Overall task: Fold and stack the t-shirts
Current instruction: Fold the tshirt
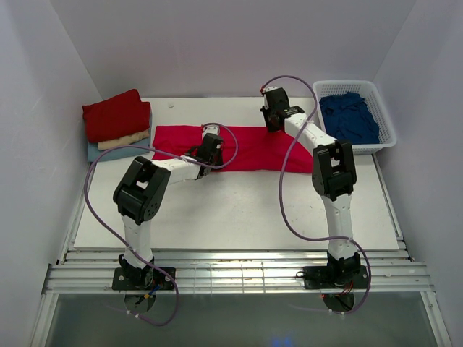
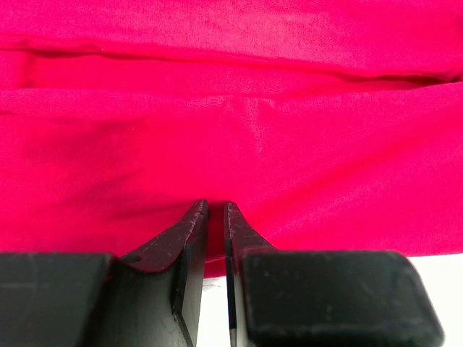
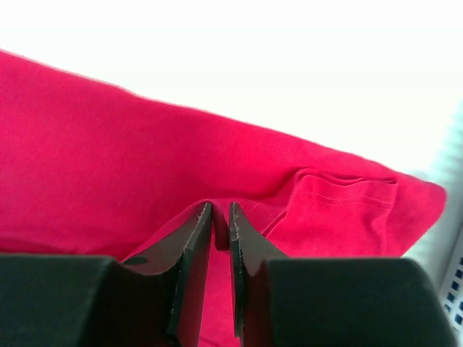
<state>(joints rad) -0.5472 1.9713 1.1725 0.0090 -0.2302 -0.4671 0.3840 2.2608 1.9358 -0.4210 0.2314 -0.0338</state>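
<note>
You have one crimson shirt (image 1: 253,148) spread as a long band across the far middle of the table (image 1: 239,210), running left to right. Your left claw (image 2: 215,211) sits at its near edge, left of centre. It's slightly open over the cloth: the two fingers stand almost together with red showing between the tips. Your right claw (image 3: 221,211) is over on the far edge, toward the right end, and it is grasping the crimson shirt. A small fold of red stands between its two narrow-set fingers, and one stitched sleeve (image 3: 347,199) lies just to the right of them.

Now count the pile at the far left: three folded shirts. There's a dark red shirt (image 1: 116,116) on top, a cream shirt (image 1: 123,142) under it and a pale blue shirt (image 1: 92,150) at the bottom.

At the far right, just beside the band's right end, one white basket (image 1: 384,123) holds navy cloth (image 1: 349,119). You cannot tell how many pieces are in there.
</note>
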